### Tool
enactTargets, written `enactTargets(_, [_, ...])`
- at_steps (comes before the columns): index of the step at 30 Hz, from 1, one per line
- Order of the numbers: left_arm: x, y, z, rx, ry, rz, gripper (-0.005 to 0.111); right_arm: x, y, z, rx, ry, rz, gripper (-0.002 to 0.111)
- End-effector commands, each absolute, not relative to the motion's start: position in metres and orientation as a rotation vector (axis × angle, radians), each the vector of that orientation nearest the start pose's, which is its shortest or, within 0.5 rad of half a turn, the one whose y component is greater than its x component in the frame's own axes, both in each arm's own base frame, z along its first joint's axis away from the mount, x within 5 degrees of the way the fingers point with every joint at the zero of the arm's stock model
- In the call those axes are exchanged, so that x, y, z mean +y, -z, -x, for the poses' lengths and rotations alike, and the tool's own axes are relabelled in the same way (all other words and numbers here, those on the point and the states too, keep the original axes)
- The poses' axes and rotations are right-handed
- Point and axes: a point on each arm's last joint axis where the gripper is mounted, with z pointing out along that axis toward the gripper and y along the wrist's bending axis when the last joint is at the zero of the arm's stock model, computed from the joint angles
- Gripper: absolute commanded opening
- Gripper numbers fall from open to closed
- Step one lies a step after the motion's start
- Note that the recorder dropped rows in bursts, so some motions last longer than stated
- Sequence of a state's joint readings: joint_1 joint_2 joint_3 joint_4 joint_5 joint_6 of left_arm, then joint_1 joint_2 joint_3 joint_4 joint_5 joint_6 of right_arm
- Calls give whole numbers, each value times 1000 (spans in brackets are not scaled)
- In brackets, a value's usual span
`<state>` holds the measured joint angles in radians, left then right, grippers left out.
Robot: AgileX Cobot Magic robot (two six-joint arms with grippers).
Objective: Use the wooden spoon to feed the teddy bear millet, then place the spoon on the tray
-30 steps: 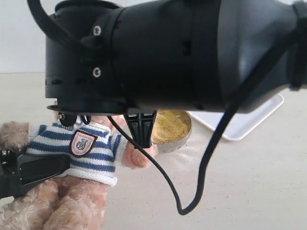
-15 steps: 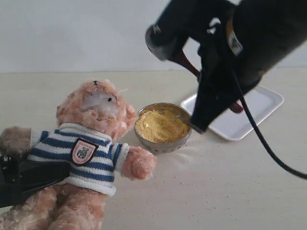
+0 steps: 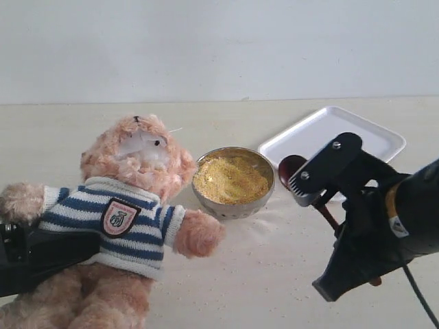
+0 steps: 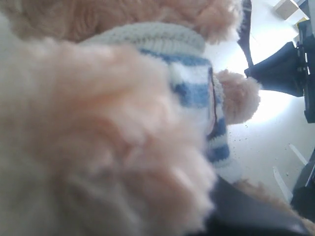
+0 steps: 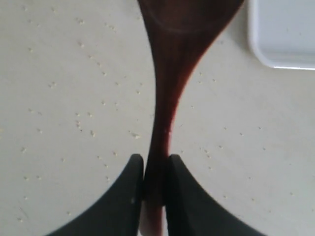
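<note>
Wooden spoon (image 5: 166, 88) in right hand (image 5: 153, 163)

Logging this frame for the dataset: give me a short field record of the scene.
teddy bear: leaning back, beside the steel bowl
millet: heaped in the bowl; stray grains on the table
wooden spoon: held by its handle, no millet visible on it
tray: beyond the bowl, spoon not yet on it
left pincer: gripping the bear's waist
right pincer: shut on the spoon handle

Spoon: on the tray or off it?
Off. The right gripper clamps the wooden spoon by its handle above the table, beside the tray, whose visible surface is bare.
</note>
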<state>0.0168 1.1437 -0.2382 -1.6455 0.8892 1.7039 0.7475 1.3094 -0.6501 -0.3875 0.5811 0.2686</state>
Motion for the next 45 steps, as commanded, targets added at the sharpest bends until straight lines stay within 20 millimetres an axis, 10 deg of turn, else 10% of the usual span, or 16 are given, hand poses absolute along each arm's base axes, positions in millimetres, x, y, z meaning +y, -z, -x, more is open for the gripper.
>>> enactTargets(1, [-68,-191,-150,2103,992,-432,5,122,-206,-182,2488,-66,765,0])
enactTargets(31, [-67,-191,-151,2106,984,-425,5,126,-130,-195,2594,-157,724,0])
enactTargets(45, [-68,-191,-151,2105,987,-426,5,130,-128,-199,2550,-191,717,0])
